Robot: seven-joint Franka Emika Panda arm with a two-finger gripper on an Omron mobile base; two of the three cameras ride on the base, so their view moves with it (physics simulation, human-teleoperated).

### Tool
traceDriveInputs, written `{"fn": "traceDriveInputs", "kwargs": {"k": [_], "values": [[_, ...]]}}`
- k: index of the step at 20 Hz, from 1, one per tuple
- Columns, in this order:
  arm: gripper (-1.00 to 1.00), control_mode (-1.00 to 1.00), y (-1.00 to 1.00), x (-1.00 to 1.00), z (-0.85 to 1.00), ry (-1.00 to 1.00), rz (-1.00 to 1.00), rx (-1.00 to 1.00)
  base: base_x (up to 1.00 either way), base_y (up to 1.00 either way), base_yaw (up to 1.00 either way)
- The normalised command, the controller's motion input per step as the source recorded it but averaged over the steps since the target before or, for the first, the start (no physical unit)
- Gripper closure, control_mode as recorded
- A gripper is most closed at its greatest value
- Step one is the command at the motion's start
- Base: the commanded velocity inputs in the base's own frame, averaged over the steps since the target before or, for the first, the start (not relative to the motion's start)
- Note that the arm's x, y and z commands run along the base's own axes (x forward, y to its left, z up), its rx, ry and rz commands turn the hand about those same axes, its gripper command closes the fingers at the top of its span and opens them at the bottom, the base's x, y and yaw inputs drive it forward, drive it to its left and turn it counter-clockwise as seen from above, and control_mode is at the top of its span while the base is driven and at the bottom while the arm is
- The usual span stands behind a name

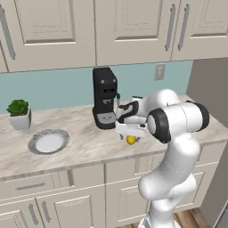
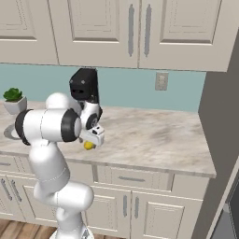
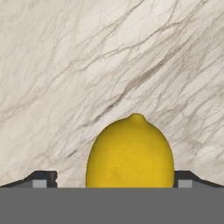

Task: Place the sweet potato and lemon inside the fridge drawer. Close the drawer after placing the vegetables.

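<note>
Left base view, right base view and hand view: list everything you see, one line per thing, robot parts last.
lemon: one, bright yellow, on the counter near its front edge, between the jaws
coffee machine: one, black, back of the counter
plate: one, white with grey rim, left part of the counter
potted plant: one, green in a white pot, far left by the backsplash
counter: one, veined beige marble
wall outlet: one, beige, on the teal backsplash
upper cabinets: a row, cream, long grey handles
lower cabinets: a row, cream, under the counter
gripper: one, dark tips either side of the lemon; contact cannot be told
</note>
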Motion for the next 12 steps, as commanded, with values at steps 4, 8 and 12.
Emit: {"fn": "traceDriveInputs", "kwargs": {"k": [4, 8, 12], "values": [[-1.00, -1.00, 0.00, 0.29, -0.24, 0.00, 0.00, 0.00, 0.00, 0.00, 0.00], [-1.00, -1.00, -0.02, 0.07, -0.24, 0.00, 0.00, 0.00, 0.00, 0.00, 0.00], [-1.00, -1.00, -0.02, 0.00, -0.22, 0.00, 0.00, 0.00, 0.00, 0.00, 0.00]]}}
